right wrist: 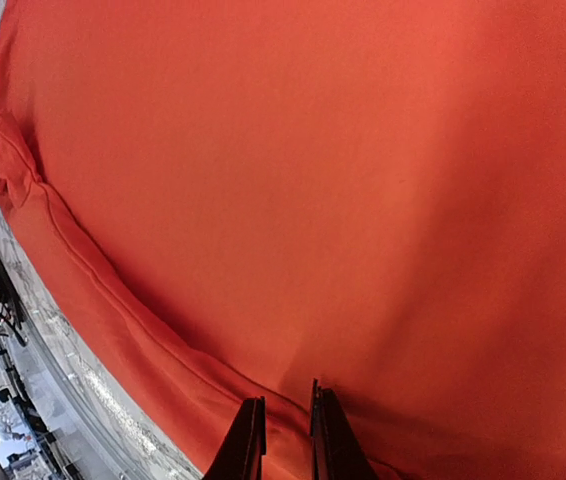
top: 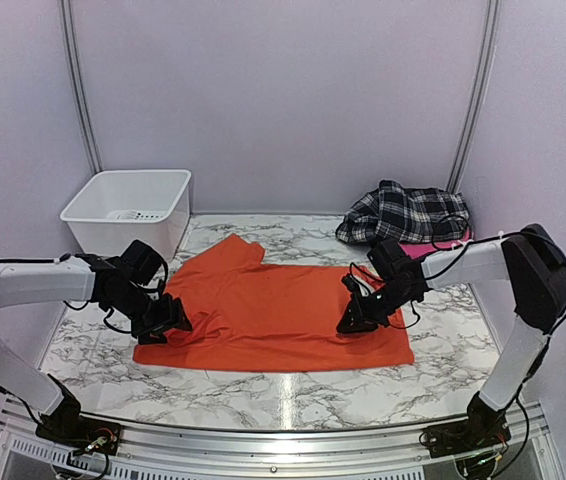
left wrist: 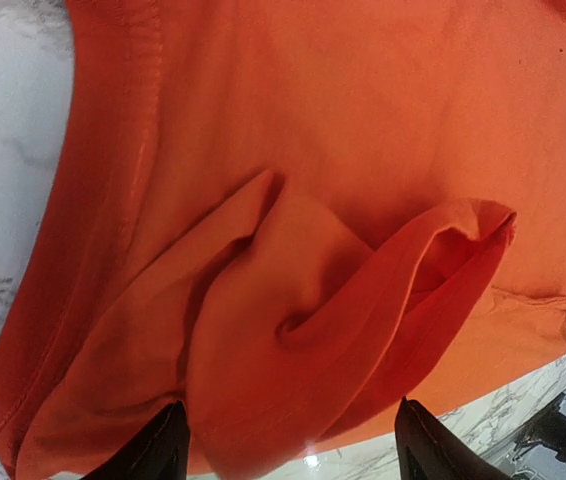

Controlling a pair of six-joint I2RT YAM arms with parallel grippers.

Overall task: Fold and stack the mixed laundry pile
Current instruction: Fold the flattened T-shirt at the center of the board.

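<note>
The orange t-shirt (top: 273, 310) lies spread flat in the middle of the marble table (top: 263, 385), its long side running left to right. 1 sleeve points toward the far left. The near hem lies roughly parallel to the table's near edge.

The left gripper (top: 166, 320) sits low at the shirt's left end, over the near-left corner of the cloth. In the left wrist view its 2 fingers (left wrist: 158, 450) stand wide apart. Between them rises a bunched fold of orange cloth, a rumpled sleeve whose hemmed opening gapes toward the right. The jaws are spread on either side of this fold and are not pressed on it.

The right gripper (top: 351, 320) is down on the right part of the shirt, a little in from its right edge. In the right wrist view its 2 fingers (right wrist: 248, 440) are drawn almost together, and a thin ridge of orange cloth runs up between them, but the jaws do not pinch the shirt. From there a raised crease runs away along the cloth toward the shirt's left end.

The plaid shirt (top: 403, 212) lies crumpled at the far right of the table, on top of a folded pink garment (top: 447, 243), well apart from the orange t-shirt. A white bin (top: 128, 205) stands at the far left corner.
</note>
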